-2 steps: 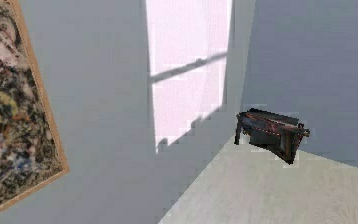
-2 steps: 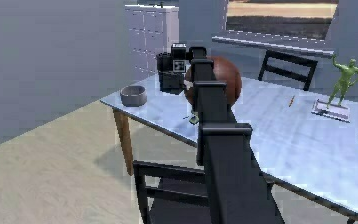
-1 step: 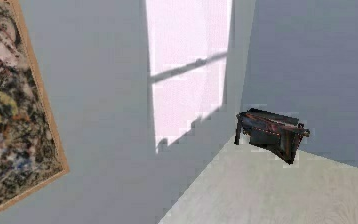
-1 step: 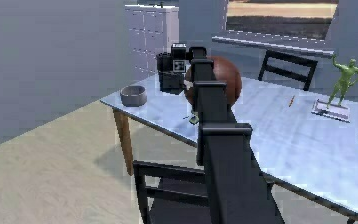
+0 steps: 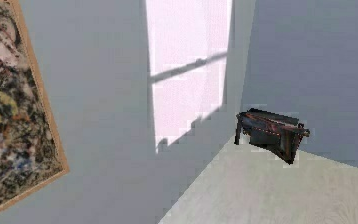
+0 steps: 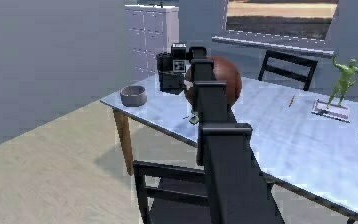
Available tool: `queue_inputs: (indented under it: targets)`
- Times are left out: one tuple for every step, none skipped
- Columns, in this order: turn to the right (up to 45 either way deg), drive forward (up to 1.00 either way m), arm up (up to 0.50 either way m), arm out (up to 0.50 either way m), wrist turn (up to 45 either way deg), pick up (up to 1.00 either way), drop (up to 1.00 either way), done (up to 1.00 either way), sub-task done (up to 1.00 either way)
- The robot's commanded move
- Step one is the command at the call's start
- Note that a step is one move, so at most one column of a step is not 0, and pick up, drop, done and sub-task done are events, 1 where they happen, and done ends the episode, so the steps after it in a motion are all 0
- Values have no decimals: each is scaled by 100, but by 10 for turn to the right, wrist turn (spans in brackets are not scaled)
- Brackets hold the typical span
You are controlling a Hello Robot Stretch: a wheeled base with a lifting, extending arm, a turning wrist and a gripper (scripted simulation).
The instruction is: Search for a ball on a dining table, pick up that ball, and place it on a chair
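A large brown ball [image 6: 221, 78] shows over the pale blue dining table [image 6: 277, 135], just right of my gripper [image 6: 173, 72]. The dark arm bar [image 6: 225, 155] rises from the bottom edge and covers the ball's lower left part. I cannot tell whether the ball rests on the tabletop or whether the gripper holds anything. One dark chair [image 6: 288, 68] stands behind the table under the window. Another dark chair [image 6: 177, 192] stands at the table's near side, partly hidden by the arm.
On the table are a grey bowl [image 6: 133, 95] near the left corner, a green figurine [image 6: 340, 84] at the right and a thin pencil [image 6: 292, 100]. A white cabinet [image 6: 152, 35] stands at the back wall. The forward view has a framed painting [image 5: 17, 110], a dark low piece of furniture [image 5: 272, 133] and bare floor.
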Motion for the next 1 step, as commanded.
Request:
queue_inputs:
  targets:
    - [0, 0, 0, 0, 0, 0, 100, 0, 0]
